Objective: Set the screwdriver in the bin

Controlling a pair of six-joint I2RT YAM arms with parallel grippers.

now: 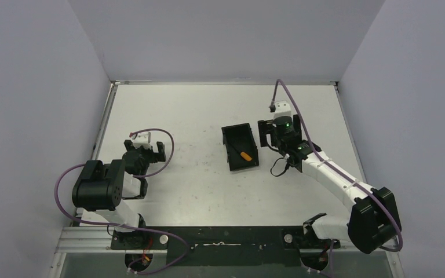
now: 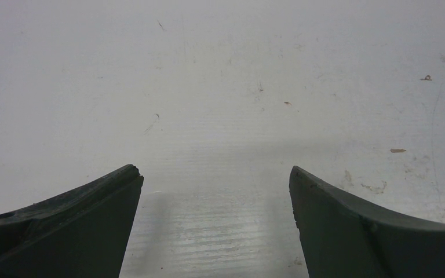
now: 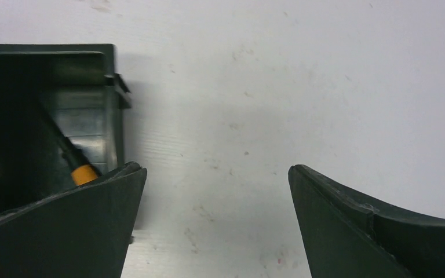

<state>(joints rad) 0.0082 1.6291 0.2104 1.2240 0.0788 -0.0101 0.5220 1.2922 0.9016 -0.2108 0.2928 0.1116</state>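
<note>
— From overhead, where is the screwdriver (image 1: 244, 155)?
— Inside the bin (image 1: 226, 145), lying at a slant with its orange handle toward the near end. The bin sits on the counter (image 1: 185, 116), a little right of the middle.
— And the arms?
— The right fingers (image 1: 265, 134) are just beside the bin's right wall, though from up here I can't really judge their spread. The left fingers (image 1: 159, 149) are well apart from the bin, over on the left side of the counter (a purple cable (image 1: 165, 139) loops by that wrist).
— What does the left wrist camera show?
— The left fingers (image 2: 92, 214) spread wide with nothing between them, only bare, lightly scuffed counter (image 2: 220, 87).
— And the right wrist camera?
— The right fingers (image 3: 87, 220) are also wide apart and hold nothing; bare counter (image 3: 295, 87) shows through the gap. The bin (image 3: 109, 110) fills the left of the view, and one finger overlaps its near corner; whether they touch, I can't tell. The screwdriver (image 3: 83, 173) leans in there, its dark shaft running up into shadow and its orange handle peeking out just above that finger.
</note>
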